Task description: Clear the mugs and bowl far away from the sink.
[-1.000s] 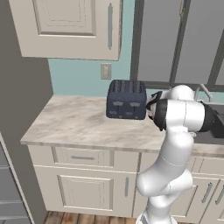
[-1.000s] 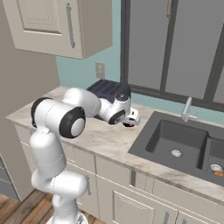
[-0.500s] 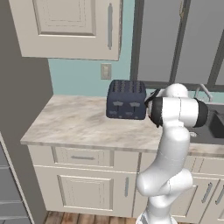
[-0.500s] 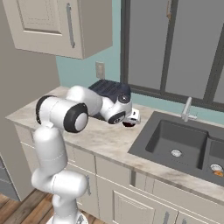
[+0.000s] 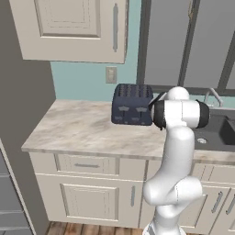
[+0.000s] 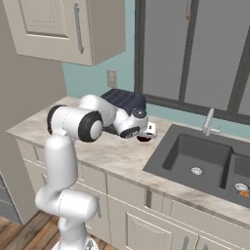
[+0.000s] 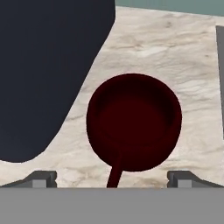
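A dark maroon mug [image 7: 133, 122] stands upright on the marble counter, seen from above in the hand view with its handle pointing toward the hand. My gripper [image 7: 111, 177] hangs open just over it, one fingertip [image 7: 43, 178] on each side of the handle and nothing held. From the right base view, the gripper [image 6: 147, 131] hovers over the mug [image 6: 144, 139], between the toaster and the sink [image 6: 200, 156]. The bowl is out of view.
The dark navy toaster [image 6: 122, 100] stands right beside the mug, against the wall [image 5: 132, 104]. A silver faucet [image 6: 209, 122] rises behind the sink. A small orange scrap [image 6: 242, 194] lies in the right basin. Open counter [image 5: 78, 128] stretches left of the toaster.
The arm's elbow has swung a little toward the toaster, and the hand has edged slightly toward the sink over the mug. The jaws stay open.
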